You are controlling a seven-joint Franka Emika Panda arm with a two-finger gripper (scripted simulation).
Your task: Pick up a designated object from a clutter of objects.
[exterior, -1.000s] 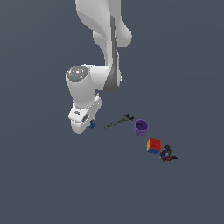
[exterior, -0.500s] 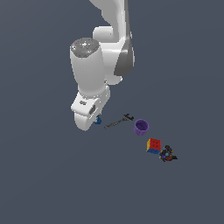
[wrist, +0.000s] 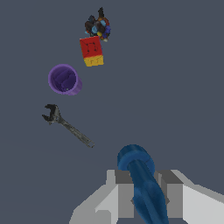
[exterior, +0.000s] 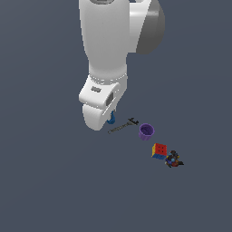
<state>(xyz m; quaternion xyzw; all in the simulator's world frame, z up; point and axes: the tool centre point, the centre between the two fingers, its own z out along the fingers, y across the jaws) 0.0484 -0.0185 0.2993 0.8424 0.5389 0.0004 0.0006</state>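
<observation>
The gripper held the blue piece between its two fingers, closed on its shank. The piece's long axis ran straight out from the jaws, its round head foremost. It hung clear of the floor, near the grey wrench; the purple cup, cube and dark toy lay farther off.

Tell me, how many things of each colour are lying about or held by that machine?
Blue: 1, the blue piece in the gripper
Dark grey: 1, the clamp-like tool
Purple: 1, the cup
Multicoloured: 2, the cube and the dark toy
Total: 5
</observation>
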